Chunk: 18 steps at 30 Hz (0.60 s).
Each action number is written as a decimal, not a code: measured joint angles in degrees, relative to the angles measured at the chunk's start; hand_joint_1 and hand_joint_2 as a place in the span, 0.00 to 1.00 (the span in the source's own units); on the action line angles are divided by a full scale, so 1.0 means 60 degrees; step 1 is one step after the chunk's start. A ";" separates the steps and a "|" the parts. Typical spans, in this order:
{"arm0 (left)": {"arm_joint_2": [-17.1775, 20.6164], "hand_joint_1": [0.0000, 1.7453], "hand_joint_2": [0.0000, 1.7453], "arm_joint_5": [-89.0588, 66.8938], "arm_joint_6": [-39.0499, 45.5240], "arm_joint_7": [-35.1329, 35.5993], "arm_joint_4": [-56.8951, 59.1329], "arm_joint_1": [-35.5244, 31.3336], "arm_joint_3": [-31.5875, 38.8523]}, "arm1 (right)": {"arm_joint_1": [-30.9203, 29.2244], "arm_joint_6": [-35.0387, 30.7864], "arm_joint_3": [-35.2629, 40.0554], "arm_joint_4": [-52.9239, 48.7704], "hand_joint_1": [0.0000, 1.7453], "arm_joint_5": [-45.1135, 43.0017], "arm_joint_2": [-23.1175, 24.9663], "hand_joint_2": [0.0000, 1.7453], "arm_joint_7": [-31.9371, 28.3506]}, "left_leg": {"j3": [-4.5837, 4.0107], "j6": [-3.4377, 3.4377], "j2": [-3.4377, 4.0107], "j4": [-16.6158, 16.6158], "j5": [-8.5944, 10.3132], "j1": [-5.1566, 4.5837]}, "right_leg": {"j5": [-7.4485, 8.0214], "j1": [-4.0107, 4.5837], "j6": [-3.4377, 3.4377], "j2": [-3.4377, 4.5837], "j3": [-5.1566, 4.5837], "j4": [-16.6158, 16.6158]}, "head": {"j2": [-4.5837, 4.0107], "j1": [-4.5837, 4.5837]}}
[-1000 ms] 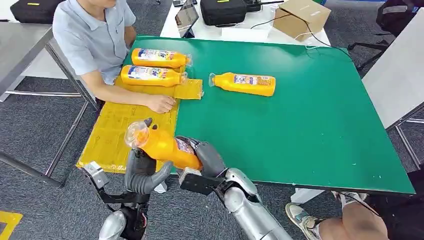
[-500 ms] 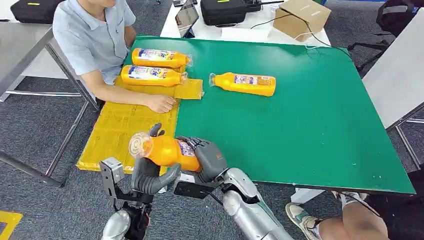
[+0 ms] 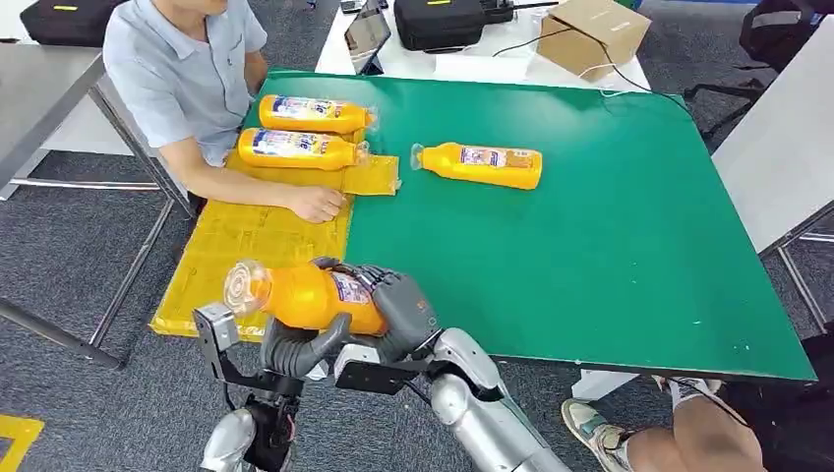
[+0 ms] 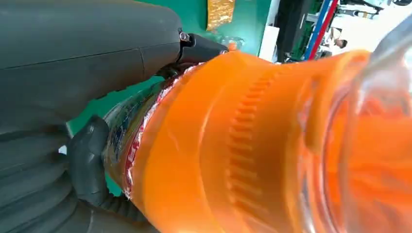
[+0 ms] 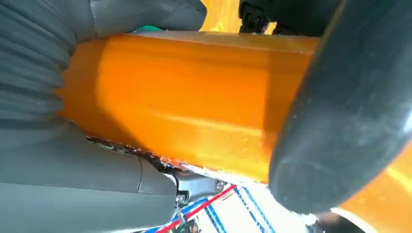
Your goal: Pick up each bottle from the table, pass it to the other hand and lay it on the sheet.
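Note:
An orange bottle [image 3: 300, 295] with a clear cap lies level in the air over the table's near edge, cap toward the yellow sheet [image 3: 231, 251]. My right hand [image 3: 405, 310] grips its base end. My left hand [image 3: 295, 346] wraps it from below, near the middle. Up close, the bottle [image 4: 243, 145] sits against my left hand [image 4: 73, 73], and the bottle [image 5: 184, 107] is clamped in my right hand [image 5: 48, 97]. Two more bottles [image 3: 313, 113] [image 3: 295, 147] lie on the sheet's far end. Another bottle [image 3: 482, 164] lies on the green table [image 3: 610, 256].
A person in a light blue shirt sits at the left, one hand [image 3: 317, 204] resting on the sheet. A tablet [image 3: 366, 34], a black case [image 3: 438, 22] and a cardboard box [image 3: 593, 34] stand on the white table behind. A sandalled foot [image 3: 590, 423] shows at lower right.
The bottle has swung from tilted to level and shifted left toward the sheet. My left hand has closed around it from below, while my right hand keeps its grip on the base.

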 measured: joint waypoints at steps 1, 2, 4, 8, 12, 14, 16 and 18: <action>0.0000 1.00 1.00 0.0072 -0.0018 -0.0025 0.0004 -0.0016 0.0000 | 0.0007 0.0000 0.0004 -0.0014 0.00 -0.0069 0.0025 1.00 0.0000 | 0.0000 0.0000 0.0000 0.0000 0.0000 0.0000 | 0.0000 0.0000 0.0000 0.0000 0.0000 0.0000 | 0.0000 0.0000; -0.0004 1.00 1.00 0.0171 -0.0033 -0.0044 0.0004 -0.0033 0.0007 | 0.0027 0.0007 0.0007 -0.0040 0.00 -0.0120 0.0040 1.00 0.0000 | 0.0000 0.0000 0.0000 0.0000 0.0000 0.0000 | 0.0000 0.0000 0.0000 0.0000 -0.0001 0.0000 | 0.0000 0.0000; -0.0015 1.00 1.00 0.0392 -0.0098 -0.0116 0.0004 -0.0078 0.0073 | 0.0060 0.0040 0.0055 -0.0069 0.00 -0.0109 0.0088 0.00 -0.0004 | -0.0001 0.0000 0.0000 0.0000 0.0000 0.0000 | 0.0000 0.0000 0.0000 0.0000 -0.0001 0.0000 | 0.0000 0.0000; -0.0018 1.00 1.00 0.0797 -0.0226 -0.0189 0.0000 -0.0116 0.0138 | 0.0059 0.0098 0.0171 -0.0073 0.00 -0.0109 0.0142 0.00 0.0062 | -0.0002 0.0000 0.0000 0.0000 0.0000 0.0000 | 0.0000 0.0001 0.0000 0.0000 -0.0002 0.0000 | 0.0000 0.0000; -0.0051 1.00 1.00 0.1300 -0.0186 -0.0157 -0.0022 -0.0139 0.0266 | 0.0064 -0.0058 0.0244 -0.0069 0.00 -0.0062 0.0204 0.00 0.0084 | -0.0002 0.0000 0.0000 0.0000 0.0000 0.0000 | 0.0000 0.0000 0.0000 0.0000 -0.0002 0.0000 | 0.0000 0.0000; -0.0069 1.00 1.00 0.1341 0.0100 -0.0048 -0.0026 -0.0191 0.0360 | 0.0066 -0.0164 0.0255 -0.0069 0.00 -0.0025 0.0233 0.00 0.0087 | -0.0002 0.0000 -0.0001 0.0000 0.0000 0.0000 | 0.0000 0.0001 0.0000 0.0000 -0.0002 0.0000 | 0.0000 0.0000; -0.0069 1.00 1.00 0.1121 0.0569 0.0065 -0.0022 -0.0339 0.0466 | 0.0068 -0.0291 0.0310 -0.0066 0.00 -0.0014 0.0240 0.00 0.0098 | 0.0000 0.0000 -0.0001 0.0000 0.0000 0.0000 | 0.0000 0.0001 0.0000 0.0000 0.0000 0.0000 | 0.0000 0.0003; -0.0033 1.00 1.00 0.0480 0.1308 0.0059 0.0072 -0.0540 0.0612 | 0.0076 -0.0408 0.0397 -0.0069 0.00 0.0051 0.0259 0.00 0.0102 | 0.0000 -0.0001 0.0000 0.0000 0.0001 0.0000 | 0.0001 0.0002 -0.0001 0.0000 -0.0004 0.0000 | 0.0000 -0.0004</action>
